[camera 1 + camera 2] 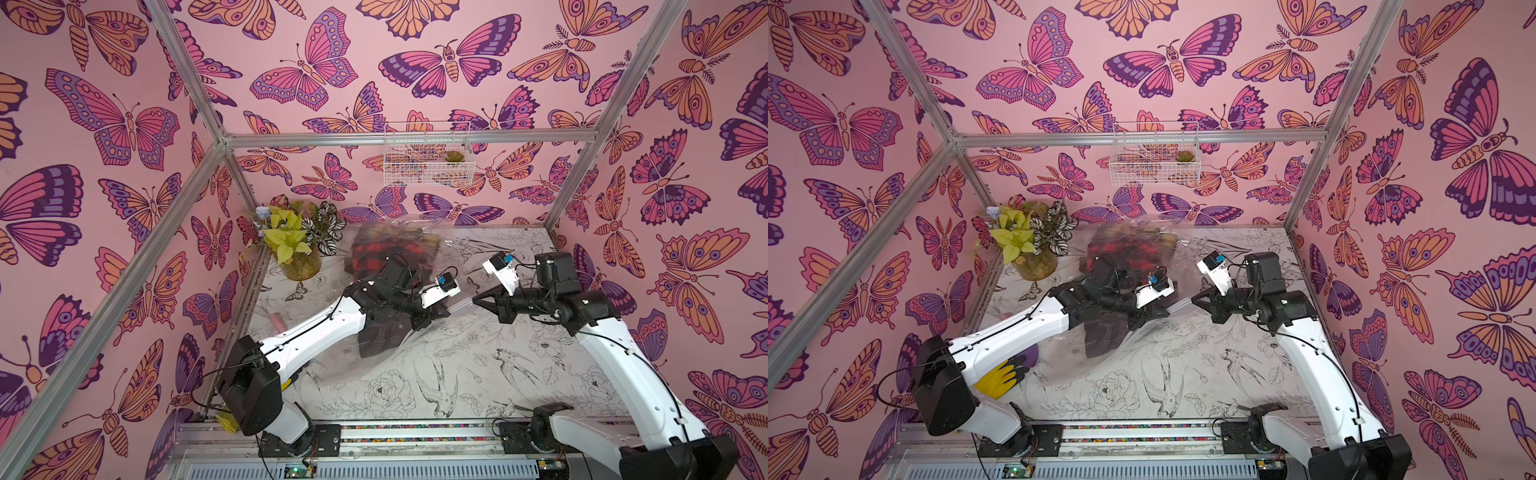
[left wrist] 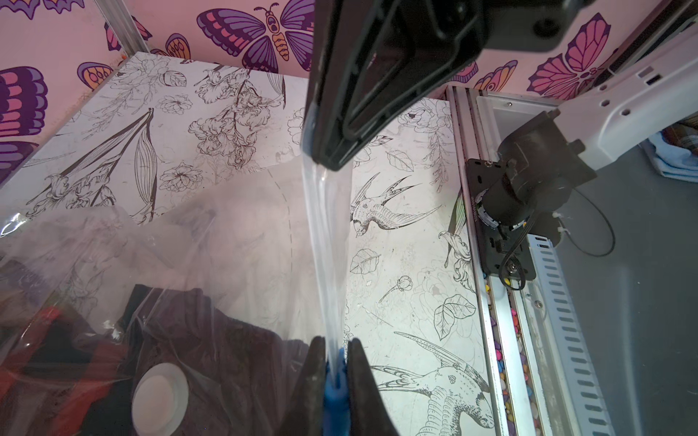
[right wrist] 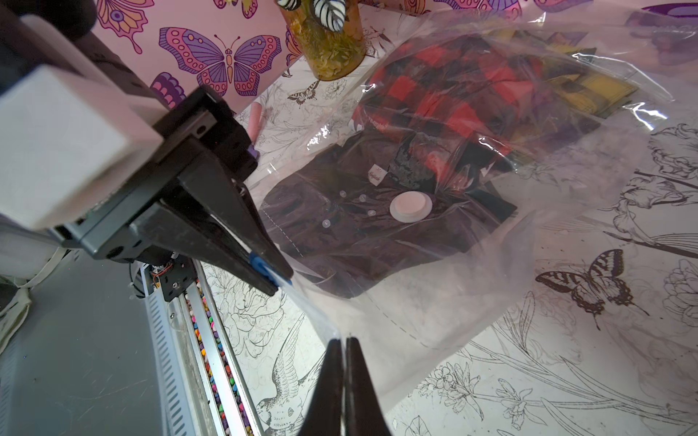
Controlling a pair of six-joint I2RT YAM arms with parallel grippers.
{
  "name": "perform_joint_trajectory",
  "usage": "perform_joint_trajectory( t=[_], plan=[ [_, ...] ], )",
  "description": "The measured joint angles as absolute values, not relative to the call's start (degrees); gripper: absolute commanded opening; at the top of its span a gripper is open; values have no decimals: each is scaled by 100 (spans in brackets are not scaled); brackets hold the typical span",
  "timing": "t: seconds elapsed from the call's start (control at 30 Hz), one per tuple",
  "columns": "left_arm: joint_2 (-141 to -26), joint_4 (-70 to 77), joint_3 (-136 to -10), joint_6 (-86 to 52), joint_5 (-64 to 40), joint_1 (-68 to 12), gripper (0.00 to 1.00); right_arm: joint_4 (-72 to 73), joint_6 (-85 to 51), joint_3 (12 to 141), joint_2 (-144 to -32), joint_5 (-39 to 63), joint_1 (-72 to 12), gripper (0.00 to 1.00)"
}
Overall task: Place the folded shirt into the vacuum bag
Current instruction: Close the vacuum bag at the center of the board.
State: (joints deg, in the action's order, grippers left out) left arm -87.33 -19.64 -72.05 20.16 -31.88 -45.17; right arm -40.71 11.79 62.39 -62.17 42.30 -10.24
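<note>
Now the vacuum bag [image 3: 415, 321] lies on the table [image 3: 566, 358], its far end just beside the plant jar [image 3: 326, 45]. The dark folded shirt [image 3: 340, 234] is inside it, under the white valve [image 3: 411, 205]. At the end away from the jar, the left gripper [image 3: 283, 283] pinches the blue slider clip [image 3: 260, 264]. The right gripper [image 3: 344, 341] is clamped on the bag's edge, which is stretched taut between them.

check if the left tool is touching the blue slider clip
Touching. The left wrist view shows the blue slider clip pinched in the left tool, between both fingers.
</note>
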Motion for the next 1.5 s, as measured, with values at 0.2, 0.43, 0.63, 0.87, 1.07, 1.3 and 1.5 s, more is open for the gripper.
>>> perform_joint_trajectory(
  t=[0.2,0.43,0.63,0.87,1.07,1.3,1.5],
  plan=[
    [-8687,-2200,-7253,1975,-3144,-4484,0,-4049,1339,6219,-6219,4456,-1066,0],
    [-8571,-2630,-7255,1855,-3190,-4458,0,-4235,2082,6396,-6497,4294,-1372,34],
    [-8549,-2724,-7255,1796,-3197,-4466,0,-4329,2460,6718,-7061,4272,-1616,46],
    [-8468,-2724,-7255,1772,-3190,-4466,0,-4674,2794,6938,-7428,4484,-1979,41],
    [-8468,-2735,-7253,1763,-3111,-4464,0,-4646,2676,6938,-7467,4473,-2152,0],
    [-8462,-2648,-7284,1756,-2829,-4523,0,-4316,2117,6641,-7102,4331,-2010,0],
    [-8462,-2744,-7585,1780,-2554,-4678,0,-3815,1452,6307,-6571,4309,-1763,0]
  ],
)
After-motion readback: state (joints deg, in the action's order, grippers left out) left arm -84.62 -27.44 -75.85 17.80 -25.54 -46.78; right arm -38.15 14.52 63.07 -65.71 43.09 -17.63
